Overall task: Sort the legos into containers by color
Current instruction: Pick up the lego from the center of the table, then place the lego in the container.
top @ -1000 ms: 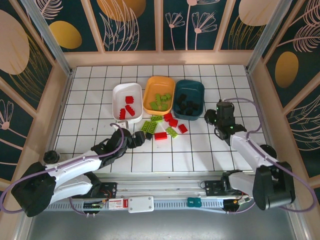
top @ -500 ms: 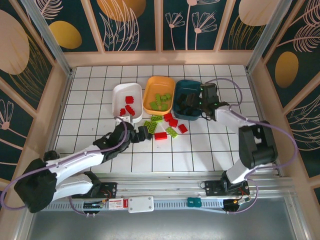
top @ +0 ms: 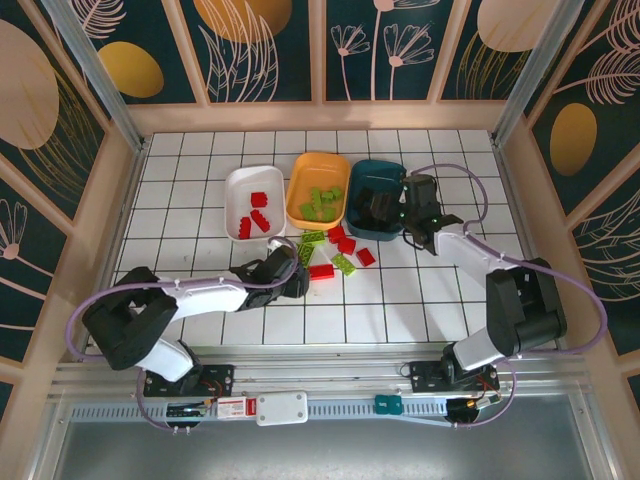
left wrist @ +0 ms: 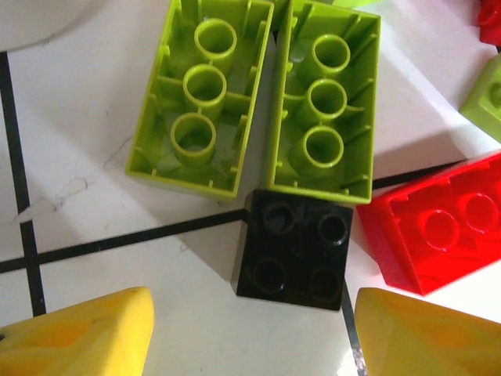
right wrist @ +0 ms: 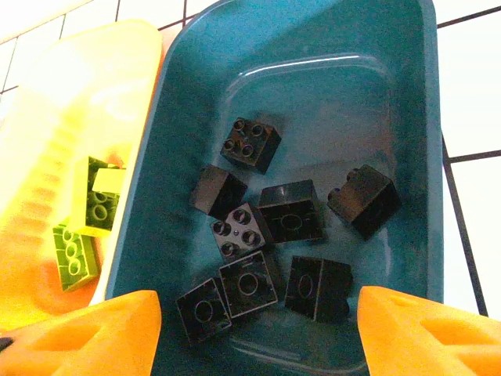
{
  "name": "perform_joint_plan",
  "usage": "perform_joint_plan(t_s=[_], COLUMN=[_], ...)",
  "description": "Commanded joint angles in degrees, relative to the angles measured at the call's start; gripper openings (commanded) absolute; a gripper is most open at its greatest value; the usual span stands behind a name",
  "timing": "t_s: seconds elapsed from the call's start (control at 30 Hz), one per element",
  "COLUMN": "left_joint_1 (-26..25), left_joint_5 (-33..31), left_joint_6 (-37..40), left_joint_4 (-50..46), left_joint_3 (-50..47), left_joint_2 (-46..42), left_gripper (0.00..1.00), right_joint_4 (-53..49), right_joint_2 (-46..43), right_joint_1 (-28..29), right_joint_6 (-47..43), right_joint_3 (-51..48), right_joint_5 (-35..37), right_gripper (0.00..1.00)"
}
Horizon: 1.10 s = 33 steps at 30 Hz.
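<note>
The glossy white tray [top: 240,185] at centre left holds red bricks [top: 260,212]. Just below it, on the gridded white surface [top: 400,300], the left gripper [left wrist: 254,301] hovers with its yellow fingers [left wrist: 86,333] apart, a square black four-stud brick [left wrist: 293,247] between them, ungripped. Above that brick lie two lime bricks [left wrist: 200,102], hollow undersides up, and to its right a red brick [left wrist: 438,227]. The orange tray [top: 318,158] carries lime bricks [top: 320,205]. Over the smooth teal tray [right wrist: 407,117], filled with black bricks [right wrist: 290,211], the right gripper [right wrist: 258,301] hangs spread, empty. A second ago the left gripper sat further left and the right gripper lower right of the teal tray.
</note>
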Motion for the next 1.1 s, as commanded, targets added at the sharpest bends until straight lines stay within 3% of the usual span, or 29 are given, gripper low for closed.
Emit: perform_joint_plan(t_s=[0.0,0.2,0.33,0.53,0.67,0.83,1.07], left_joint_1=[-0.09,-0.09,-0.09,-1.27,-2.0,-1.85,0.56], left_joint_5=[-2.13,-2.07,-1.48,0.61,3.5,5.83,9.93], left_joint_6=[2.68,3.77,3.73,2.01,1.66,3.43,6.61], left_joint_4=[-0.28,1.41,2.39,1.91,0.11,0.51,-2.05], left_joint_3=[2.82,4.84,5.04,2.7,4.05,14.49,41.65], left_joint_2=[2.67,7.83,8.99,3.62,-1.36,0.9,21.36], left_gripper=[0.67,0.6,0.48,0.3,0.25,0.22,0.18], right_joint_4=[1.64,1.0,0.88,1.62,3.38,3.44,-0.65], right_joint_2=[-2.99,-5.01,-6.16,-8.33,-11.57,-18.36,-27.43], right_joint_1=[0.3,0.3,0.32,0.32,0.47,2.49,7.56], right_joint_6=[1.29,1.59,1.86,3.2,5.16,7.86,10.49], right_joint_3=[-1.03,-1.17,-1.86,-5.18,-10.63,-19.08,-26.78], right_joint_5=[-0.18,-0.37,-0.37,-0.02,0.23,2.43,6.62], right_gripper=[0.68,0.68,0.68,0.68,0.68,0.68,0.68])
